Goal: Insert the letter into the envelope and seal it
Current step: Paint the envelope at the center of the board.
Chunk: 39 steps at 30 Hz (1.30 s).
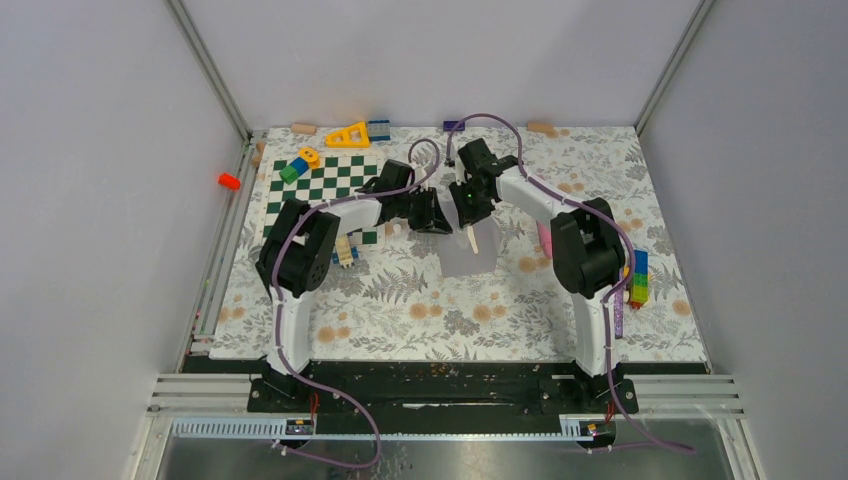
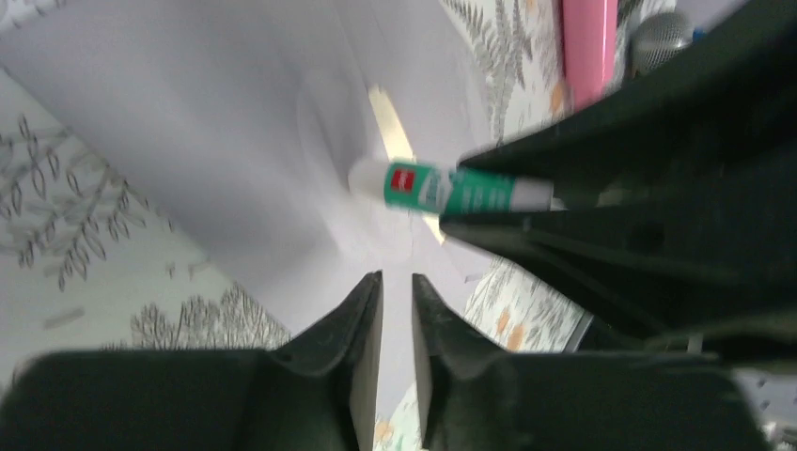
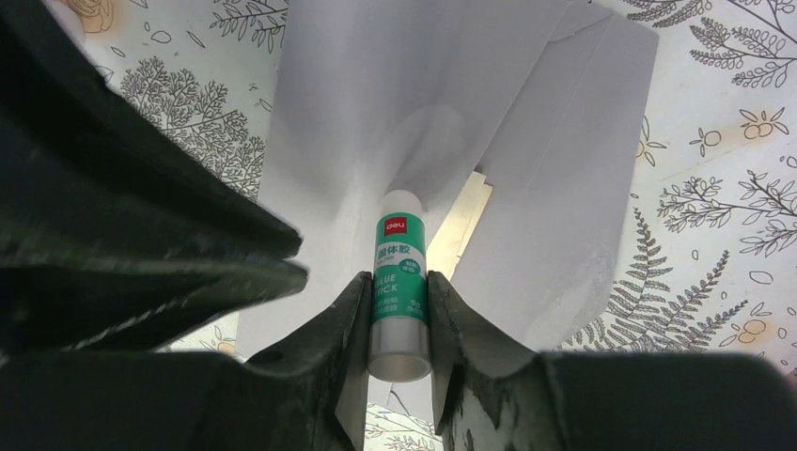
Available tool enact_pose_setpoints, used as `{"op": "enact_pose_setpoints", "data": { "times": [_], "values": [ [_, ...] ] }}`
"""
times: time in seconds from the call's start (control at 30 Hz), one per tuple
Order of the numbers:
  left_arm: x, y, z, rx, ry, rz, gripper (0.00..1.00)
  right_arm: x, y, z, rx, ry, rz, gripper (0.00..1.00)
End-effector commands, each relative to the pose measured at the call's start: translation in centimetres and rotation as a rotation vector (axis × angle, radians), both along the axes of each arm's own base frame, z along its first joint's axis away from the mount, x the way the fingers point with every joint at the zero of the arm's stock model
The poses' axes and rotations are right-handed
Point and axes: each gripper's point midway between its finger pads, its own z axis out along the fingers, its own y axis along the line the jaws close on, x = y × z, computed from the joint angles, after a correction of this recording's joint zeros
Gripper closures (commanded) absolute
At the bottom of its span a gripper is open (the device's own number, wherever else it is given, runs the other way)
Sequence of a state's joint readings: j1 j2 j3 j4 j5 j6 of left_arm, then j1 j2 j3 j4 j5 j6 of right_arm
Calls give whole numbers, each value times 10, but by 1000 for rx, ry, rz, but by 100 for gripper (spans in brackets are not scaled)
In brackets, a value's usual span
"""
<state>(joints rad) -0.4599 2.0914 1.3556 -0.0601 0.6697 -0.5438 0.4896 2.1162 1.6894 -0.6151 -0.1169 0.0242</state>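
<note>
The pale lavender envelope lies flat on the floral cloth with its flap raised. A narrow cream strip shows in its opening; I cannot tell if it is the letter. My right gripper is shut on a green and white glue stick, whose white tip points down at the flap's inner side. My left gripper hovers just left of it over the envelope, its jaws a little apart with nothing between them. From that side the glue stick shows lying across the paper.
A green and white chessboard lies at the back left with toy blocks and a yellow triangle around it. A pink object sits right of the envelope, and stacked coloured bricks stand farther right. An orange piece lies off the cloth.
</note>
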Motion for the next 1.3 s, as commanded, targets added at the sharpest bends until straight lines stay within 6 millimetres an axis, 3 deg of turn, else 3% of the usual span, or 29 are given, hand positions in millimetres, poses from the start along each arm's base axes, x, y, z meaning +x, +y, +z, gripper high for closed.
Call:
{"op": "enact_pose_setpoints", "data": {
  "times": [0.0,0.1,0.33,0.77,1.07,1.27],
  "values": [
    [19,-10,-2,-25,25,-2,88,-14,-3,-1,-3,39,8,100],
    [21,-11,-14,-4,54,8,100,-14,-3,1,0,35,10,100],
    [17,4,-44,103,84,34,100,-6,0,8,9,7,-5,100],
    [13,-1,-46,130,79,-1,100,32,-1,20,-28,-125,-49,100],
    [13,-2,-46,136,75,-6,100,22,12,21,36,-88,-15,100],
    [12,-2,-46,137,74,-9,100,36,7,12,-15,-108,-43,100]
  ]
}}
